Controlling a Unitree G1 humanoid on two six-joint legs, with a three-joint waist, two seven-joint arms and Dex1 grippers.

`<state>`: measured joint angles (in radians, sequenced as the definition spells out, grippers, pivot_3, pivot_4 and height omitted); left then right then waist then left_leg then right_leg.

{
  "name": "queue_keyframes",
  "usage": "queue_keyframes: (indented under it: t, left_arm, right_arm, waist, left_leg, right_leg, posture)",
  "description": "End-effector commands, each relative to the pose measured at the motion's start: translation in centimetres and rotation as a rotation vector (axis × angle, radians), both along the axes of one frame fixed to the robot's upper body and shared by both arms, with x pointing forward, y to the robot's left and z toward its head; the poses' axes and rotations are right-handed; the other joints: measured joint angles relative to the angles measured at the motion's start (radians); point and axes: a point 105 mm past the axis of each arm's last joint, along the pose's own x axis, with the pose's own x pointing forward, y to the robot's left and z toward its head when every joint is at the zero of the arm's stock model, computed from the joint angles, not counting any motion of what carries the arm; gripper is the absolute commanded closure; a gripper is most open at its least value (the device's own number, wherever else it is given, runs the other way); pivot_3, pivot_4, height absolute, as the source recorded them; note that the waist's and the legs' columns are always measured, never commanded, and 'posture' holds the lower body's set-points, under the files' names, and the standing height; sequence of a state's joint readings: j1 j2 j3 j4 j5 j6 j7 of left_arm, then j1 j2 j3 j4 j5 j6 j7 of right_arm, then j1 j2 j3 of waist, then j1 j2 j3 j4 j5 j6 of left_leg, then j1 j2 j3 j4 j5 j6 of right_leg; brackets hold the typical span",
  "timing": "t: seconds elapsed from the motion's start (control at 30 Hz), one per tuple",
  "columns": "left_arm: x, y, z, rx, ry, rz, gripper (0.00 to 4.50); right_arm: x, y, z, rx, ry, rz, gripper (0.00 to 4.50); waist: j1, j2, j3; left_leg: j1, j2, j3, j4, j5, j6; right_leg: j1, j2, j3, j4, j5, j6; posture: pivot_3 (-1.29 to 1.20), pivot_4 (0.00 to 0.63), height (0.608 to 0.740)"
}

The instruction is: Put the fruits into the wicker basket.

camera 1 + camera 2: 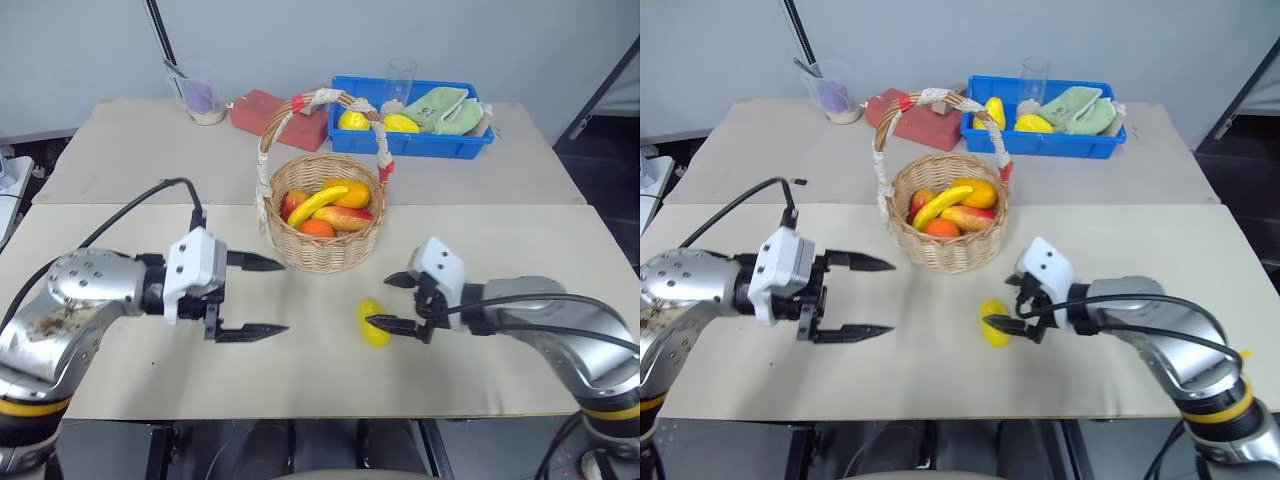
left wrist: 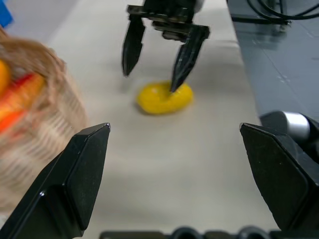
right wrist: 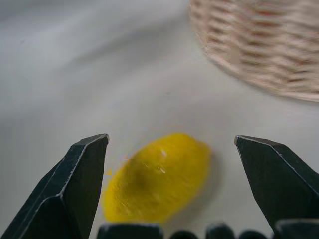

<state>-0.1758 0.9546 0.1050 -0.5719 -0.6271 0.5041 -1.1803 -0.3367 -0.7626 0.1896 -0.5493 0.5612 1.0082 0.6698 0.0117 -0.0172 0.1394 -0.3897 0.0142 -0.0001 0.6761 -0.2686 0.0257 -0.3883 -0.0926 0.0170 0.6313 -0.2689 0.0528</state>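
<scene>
The right gripper (image 1: 393, 301) is held wide open around the yellow lemon (image 1: 374, 323), which lies on the desk (image 1: 120, 230) near its front edge, just beside the wicker basket (image 1: 322, 243). The left gripper (image 1: 266, 296) is spread open and empty beside the basket. The orange (image 1: 317, 228) is seen inside the basket among other fruit.

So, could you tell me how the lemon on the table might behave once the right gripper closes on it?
The lemon is oval and lies loose on the table, so it may roll. Its skin looks smooth, so it might slip between the open right gripper's narrow tips. It probably keeps its shape.
</scene>
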Motion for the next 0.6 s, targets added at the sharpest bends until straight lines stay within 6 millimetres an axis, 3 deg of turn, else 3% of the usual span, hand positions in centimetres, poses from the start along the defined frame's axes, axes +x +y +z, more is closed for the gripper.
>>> queue_keyframes:
  t: [0.03, 0.2, 0.47, 0.53, 0.6]
  left_arm:
    - [-0.6, -0.2, 0.8, 0.002, -0.051, -0.007, 0.07]
    - [-0.9, -0.5, 0.7, -0.007, -0.051, 0.0, 0.07]
    - [-0.8, -0.3, 0.6, -0.035, -0.061, 0.019, 0.0]
    - [-0.8, -0.1, 0.9, -0.071, -0.075, 0.038, 0.0]
    - [-0.7, 0.3, 1.1, -0.108, -0.098, 0.066, 0.0]
  right_arm:
    - [-0.1, 0.2, -0.4, -0.011, 0.029, -0.021, 0.0]
    - [-0.6, 0.4, -2.2, -0.03, 0.116, -0.036, 0.0]
    - [-0.9, 0.3, -2.6, -0.056, 0.099, -0.003, 2.55]
    - [-1.2, 0.4, -2.0, -0.048, 0.081, 0.028, 2.86]
    - [-1.4, 0.5, -0.6, -0.023, 0.053, 0.057, 2.86]
  waist:
    - [0.002, 0.0, 0.0]
    - [-0.001, 0.0, 0.0]
    - [-0.002, 0.0, 0.0]
    - [-0.002, 0.0, 0.0]
    - [-0.002, 0.0, 0.0]
  left_leg:
    - [0.0, 0.0, 0.0, 0.0, 0.0, 0.0]
    - [0.0, 0.0, 0.0, 0.0, 0.0, 0.0]
    - [0.001, 0.0, 0.0, 0.0, 0.0, 0.0]
    - [0.001, 0.0, 0.0, 0.0, 0.0, 0.0]
    - [0.001, 0.0, 0.0, 0.0, 0.0, 0.0]
  right_leg:
    - [0.0, 0.0, 0.0, 0.0, 0.0, 0.0]
    - [0.0, 0.002, 0.0, 0.0, 0.0, 0.0]
    - [0.0, 0.002, 0.0, 0.0, 0.0, -0.001]
    - [0.0, 0.002, 0.0, 0.0, 0.0, -0.001]
    - [0.0, 0.002, 0.0, 0.0, 0.0, -0.001]
  posture:
    - [0.0, 0.15, 0.74]
    - [0.0, 0.15, 0.74]
    - [0.0, 0.15, 0.74]
    - [0.0, 0.15, 0.74]
    - [0.0, 0.15, 0.74]
